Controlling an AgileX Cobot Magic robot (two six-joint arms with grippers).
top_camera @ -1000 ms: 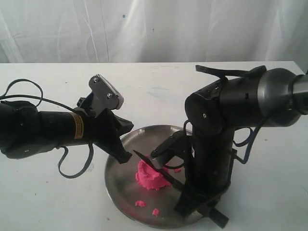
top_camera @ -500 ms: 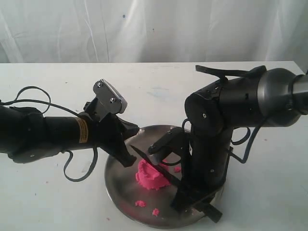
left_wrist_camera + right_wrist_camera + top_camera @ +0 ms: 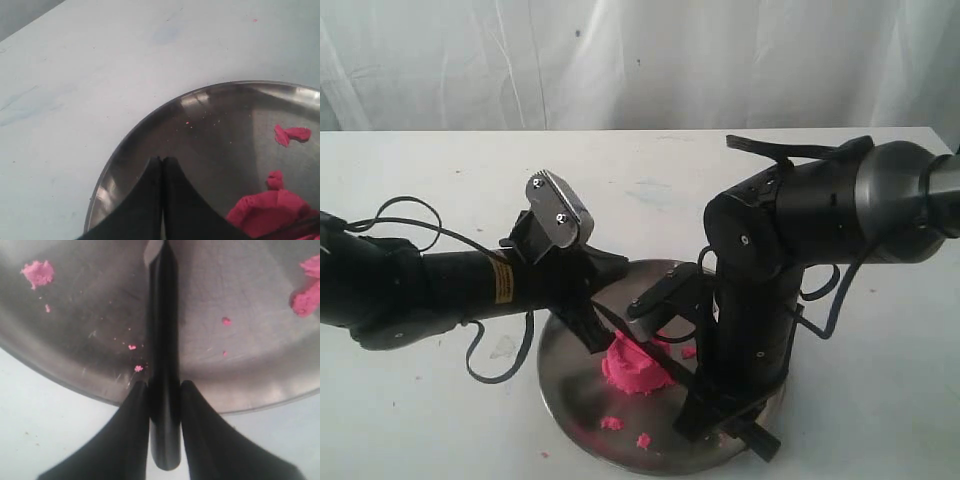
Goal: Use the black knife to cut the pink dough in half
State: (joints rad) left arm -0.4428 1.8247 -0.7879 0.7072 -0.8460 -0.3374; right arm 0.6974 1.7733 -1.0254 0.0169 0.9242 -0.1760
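the dough (image 3: pixel 635 368) sits near the plate's (image 3: pixel 570 400) middle with the knife (image 3: pixel 164 330) slanting across its top, handle clamped in the right gripper (image 3: pixel 164 386) at the plate's edge; the left gripper's (image 3: pixel 162 161) jaws are together, just inside the opposite rim.

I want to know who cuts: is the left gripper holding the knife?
No, the right gripper clamps the knife; the left gripper is shut on nothing.
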